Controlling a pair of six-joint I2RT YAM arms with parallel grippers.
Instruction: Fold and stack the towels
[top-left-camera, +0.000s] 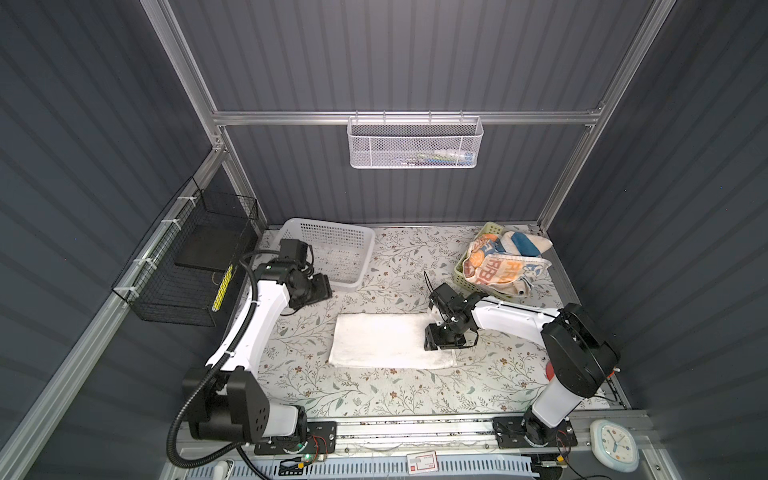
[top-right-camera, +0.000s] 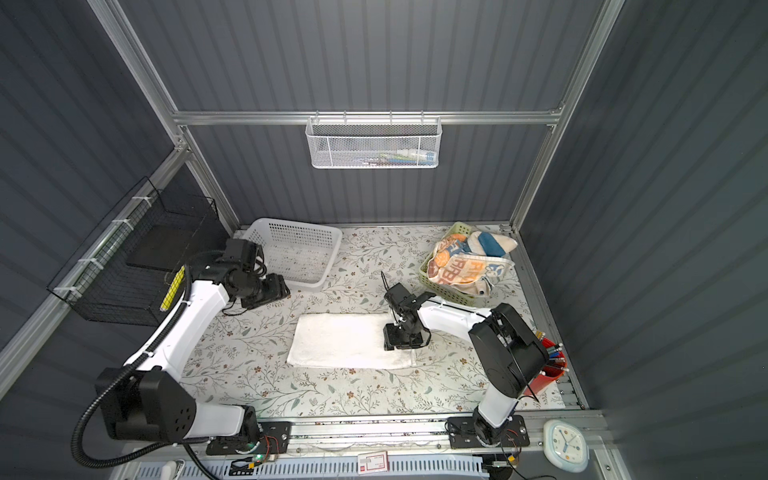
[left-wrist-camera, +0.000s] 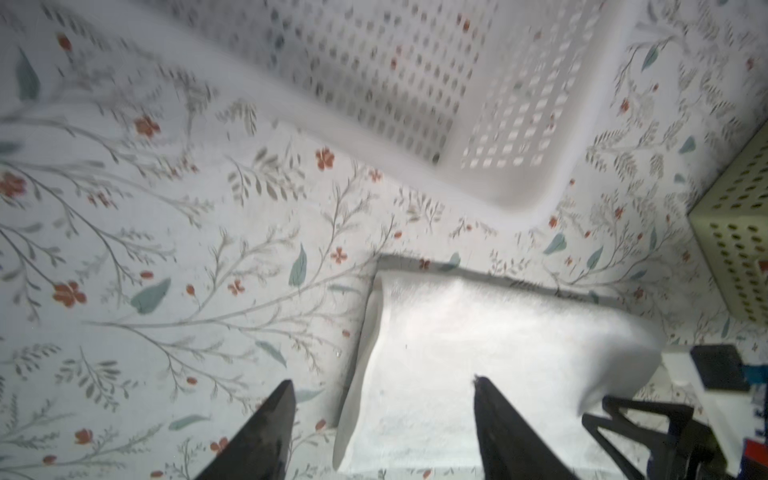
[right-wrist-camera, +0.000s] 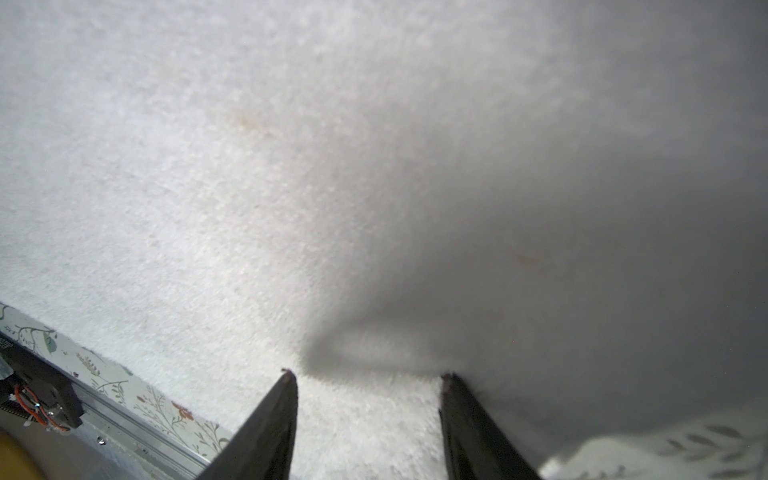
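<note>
A white towel (top-left-camera: 382, 340) (top-right-camera: 340, 343) lies folded into a long flat rectangle in the middle of the flowered table. My right gripper (top-left-camera: 434, 343) (right-wrist-camera: 368, 376) points down onto its right end. The jaws stand open with terry surface between the fingertips and nothing pinched. My left gripper (top-left-camera: 324, 291) (left-wrist-camera: 382, 380) hangs open and empty off the towel's far left corner, beside the white basket. Its wrist view shows the white towel (left-wrist-camera: 478, 332) ahead. More towels, orange and blue with big letters (top-left-camera: 494, 266) and cream with blue (top-left-camera: 523, 243), lie heaped in the green basket (top-left-camera: 459, 272).
A white perforated basket (top-left-camera: 345, 286) (left-wrist-camera: 519, 183) stands empty at the back left. The green basket (left-wrist-camera: 739, 232) stands at the back right. A black wire basket (top-left-camera: 187, 266) hangs on the left wall and a white mesh one (top-left-camera: 415, 141) on the back wall. A red pen cup (top-right-camera: 548, 368) stands at the right edge.
</note>
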